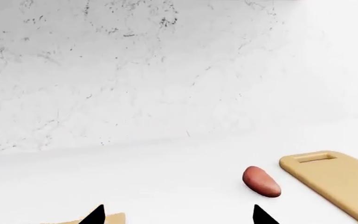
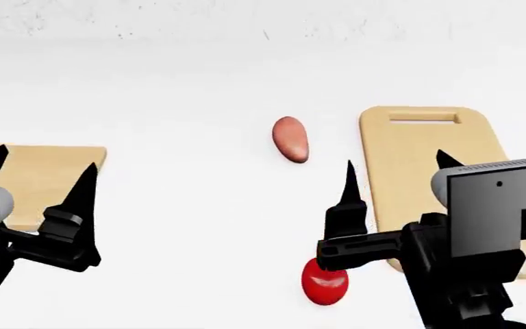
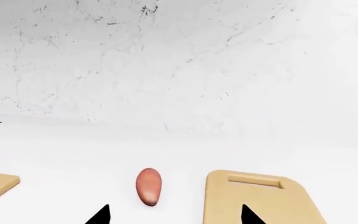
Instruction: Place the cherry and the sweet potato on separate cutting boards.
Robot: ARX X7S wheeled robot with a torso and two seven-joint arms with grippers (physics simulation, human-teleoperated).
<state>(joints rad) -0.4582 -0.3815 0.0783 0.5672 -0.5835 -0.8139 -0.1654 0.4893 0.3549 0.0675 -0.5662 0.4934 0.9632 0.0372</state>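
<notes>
**Both pincers open above the white desk, fruit and tuber off the boards**

The right pincer (image 2: pixel 396 175) hangs with its black fingers spread wide, gripping nothing. Just beneath its arm lies the small glossy red round cherry (image 2: pixel 325 283), on the white desk (image 2: pixel 199 226) and partly hidden, so I cannot tell its stem. Just beside it to the right sits the longer light-wood cutting board with rounded corners and a slot handle (image 2: pixel 423 147). The matte reddish-pink oval sweet potato (image 2: pixel 290 139) rests on the desk near that board's handle end, apart from it. The left pincer (image 2: pixel 39 171) is likewise wide and empty, over the squarish light-wood cutting board (image 2: pixel 39 175).
</notes>
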